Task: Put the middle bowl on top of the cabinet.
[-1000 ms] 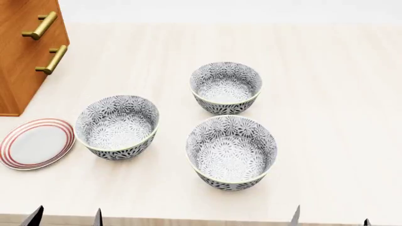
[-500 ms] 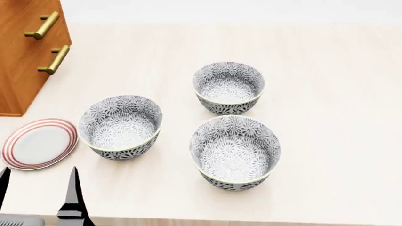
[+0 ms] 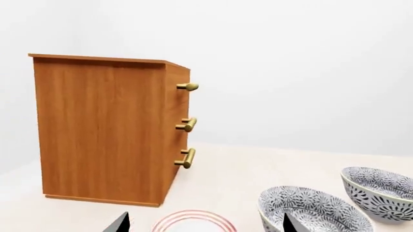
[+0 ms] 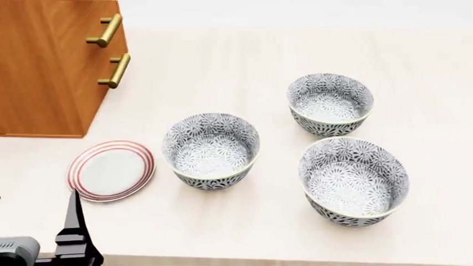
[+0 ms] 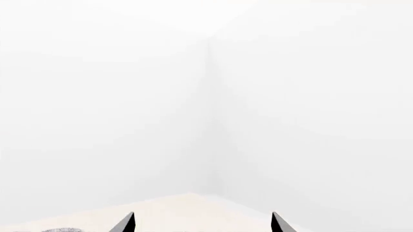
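Reaching the middle bowl (image 4: 210,151) looks like a job for the left pincer (image 3: 204,226). It hangs over the near left edge of the desk (image 4: 221,55), and the bowl lies ahead of it and to its right, just past the plate (image 4: 111,170).

I take this bowl as the middle one because it sits between the other two in depth, though the three look alike and the choice is open to doubt. It stands upright on the desk, apart from both neighbours and near the plate without touching it.

Being round, the bowl has no long axis, so any part of its rim would serve for a grip. The cabinet (image 4: 44,66) stands far left, well apart from the bowl, and its top is high above the desk.

The left pincer is spread wide and holds nothing. Its wrist view shows the plate between the two tips and the bowl at the right tip. The right pincer (image 5: 201,223) is also spread and empty, faces bare wall, and is absent from the head view.
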Motion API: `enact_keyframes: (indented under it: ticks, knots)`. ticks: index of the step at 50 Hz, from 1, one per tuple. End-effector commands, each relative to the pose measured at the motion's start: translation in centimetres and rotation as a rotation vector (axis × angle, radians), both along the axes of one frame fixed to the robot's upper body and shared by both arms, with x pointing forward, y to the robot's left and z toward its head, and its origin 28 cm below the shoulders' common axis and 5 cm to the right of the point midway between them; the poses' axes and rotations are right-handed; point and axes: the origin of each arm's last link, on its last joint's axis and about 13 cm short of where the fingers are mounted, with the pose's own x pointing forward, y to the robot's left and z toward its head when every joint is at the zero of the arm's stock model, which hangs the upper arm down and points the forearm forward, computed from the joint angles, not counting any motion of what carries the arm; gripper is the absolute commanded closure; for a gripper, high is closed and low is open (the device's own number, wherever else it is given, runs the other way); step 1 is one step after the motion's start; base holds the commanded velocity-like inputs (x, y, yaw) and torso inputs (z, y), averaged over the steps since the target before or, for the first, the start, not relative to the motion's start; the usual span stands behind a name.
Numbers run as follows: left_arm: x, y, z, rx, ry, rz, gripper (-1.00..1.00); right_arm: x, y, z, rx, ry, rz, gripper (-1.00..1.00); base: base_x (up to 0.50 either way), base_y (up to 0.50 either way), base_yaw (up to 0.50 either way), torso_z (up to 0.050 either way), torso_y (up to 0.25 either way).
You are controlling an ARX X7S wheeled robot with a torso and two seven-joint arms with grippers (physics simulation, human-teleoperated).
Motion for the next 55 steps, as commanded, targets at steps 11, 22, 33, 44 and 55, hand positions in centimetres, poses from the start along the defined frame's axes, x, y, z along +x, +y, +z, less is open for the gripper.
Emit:
enact_keyframes:
  ticks: [11, 22, 33, 44, 55]
  knots:
    - [-0.03, 0.06, 0.28, 0.000, 0.006, -0.008, -1.00, -0.46, -0.20, 0.28, -0.009, 0.010, -0.058, -1.00, 0.00, 0.14, 0.00, 0.000, 0.000]
    - [0.06, 0.02, 0.20, 0.000, 0.009, -0.009, -1.00, -0.54, -0.24, 0.34, -0.007, -0.003, -0.063, -1.00, 0.00, 0.00, 0.00, 0.000, 0.000]
    - [0.09, 0.05, 0.18, 0.001, 0.006, -0.011, -1.00, -0.45, -0.25, 0.31, -0.029, 0.029, -0.072, -1.00, 0.00, 0.29, 0.00, 0.000, 0.000]
    - [-0.20, 0.03, 0.40, 0.003, 0.002, -0.017, -1.00, -0.71, -0.35, 0.41, 0.003, 0.000, -0.078, -1.00, 0.03, 0.13, 0.00, 0.000, 0.000]
    - [-0.30, -0.02, 0.36, 0.004, 0.003, -0.023, -1.00, -1.01, -0.33, 0.61, -0.001, -0.001, -0.093, -1.00, 0.48, -0.12, 0.00, 0.000, 0.000]
